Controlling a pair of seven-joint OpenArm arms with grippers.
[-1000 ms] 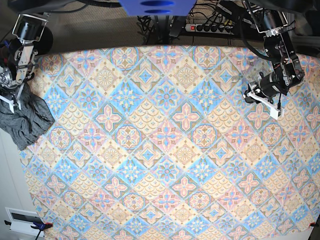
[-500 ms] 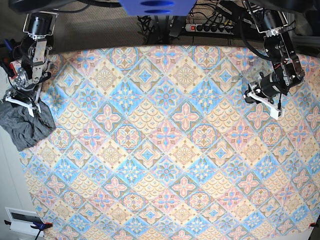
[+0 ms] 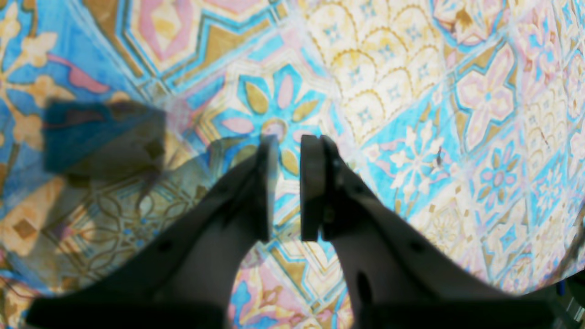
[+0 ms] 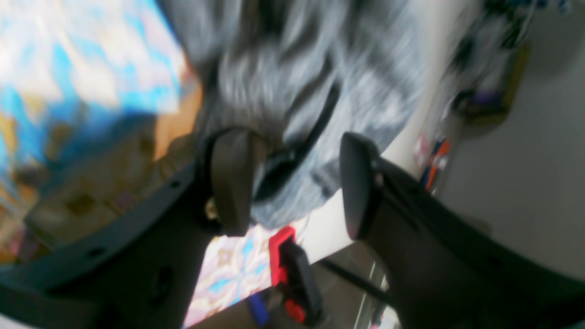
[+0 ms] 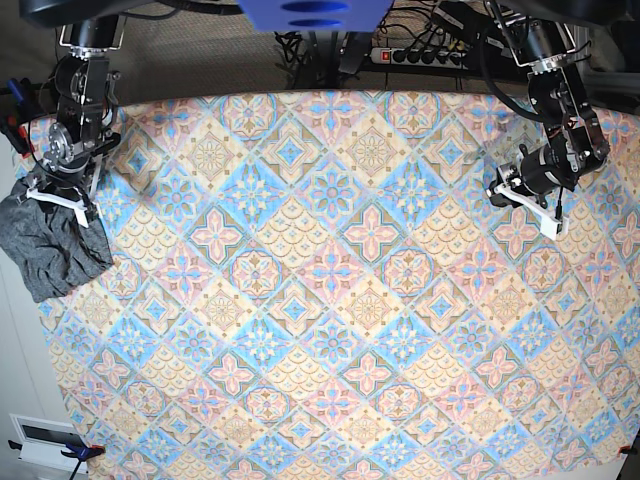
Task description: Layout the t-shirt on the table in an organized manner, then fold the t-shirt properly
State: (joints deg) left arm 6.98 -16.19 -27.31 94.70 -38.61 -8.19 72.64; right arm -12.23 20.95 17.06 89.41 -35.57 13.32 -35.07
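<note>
Base view shows me the table (image 5: 340, 300) filling most of the frame, its cloth printed in diamond tiles of blue, pink and cream with floral medallions. The cloth lies flat across the centre and right. Beyond the far edge I see dark flooring, a power strip (image 5: 425, 56) with a red switch, and a bundle of black cables. A blue fixture (image 5: 315, 14) hangs at top centre. At the near left corner a white box (image 5: 45, 440) sits below table level.

The t-shirt (image 5: 48, 245) is a crumpled dark-grey heap at the table's left edge, partly overhanging it. My right gripper (image 5: 58, 198) hangs just above the heap's upper edge; I cannot tell from this view whether it touches the fabric.

Right wrist view is motion-blurred. The right gripper (image 4: 292, 183) has its jaws set wide apart, with grey knit behind and between them; nothing is clamped. A red-and-black clamp (image 4: 292, 274) grips the table edge below, and a white wall and cluttered room lie beyond.

Left wrist view shows the left gripper (image 3: 288, 183) over bare patterned cloth on the far right of the table, well apart from the garment. Its jaws stand nearly together with a narrow gap, holding nothing. Their shadow falls on the cloth to the left.
</note>
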